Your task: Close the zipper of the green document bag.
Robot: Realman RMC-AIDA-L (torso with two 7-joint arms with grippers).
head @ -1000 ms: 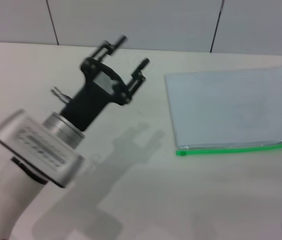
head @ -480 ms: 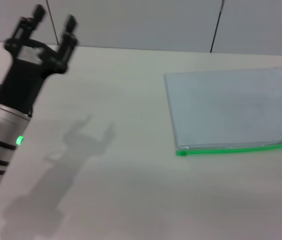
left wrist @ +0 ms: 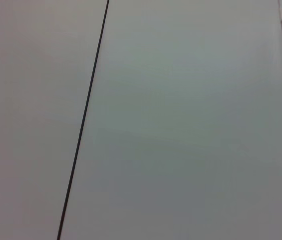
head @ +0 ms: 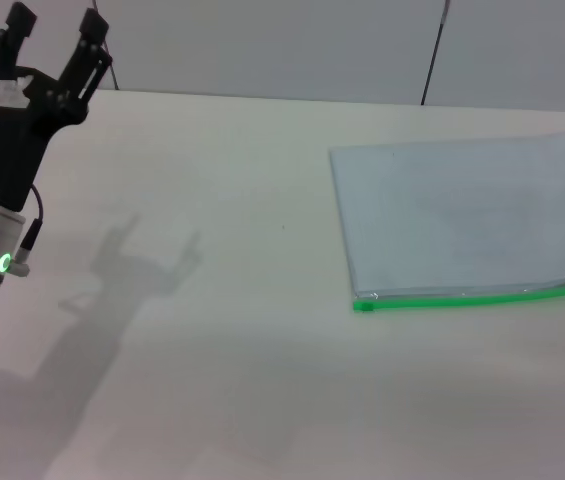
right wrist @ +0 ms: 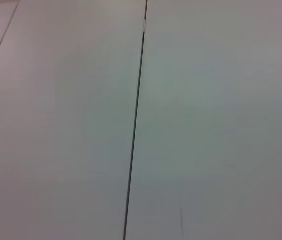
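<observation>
The green document bag point(head: 467, 215) lay flat on the pale counter point(head: 242, 330), toward the robot's right side and reaching the right edge of the head view. Its zipper point(head: 477, 296) ran as a bright green strip along the long edge nearest the robot, from the bag's near left corner out to the right edge of the view; a small green slider showed at its left end. The left pincer point(head: 54, 27) was held up at the far left of the head view, well apart from the bag, pointing up and away toward the back wall point(head: 282, 45), with its two black fingers point(head: 92, 30) spread apart and nothing between them. The arm's shadow point(head: 112, 300) fell on the counter beside it. The right pincer appeared in no view, so its state could not be told. Both wrist views showed only plain grey panels, each crossed by a thin dark seam point(left wrist: 83, 125).
</observation>
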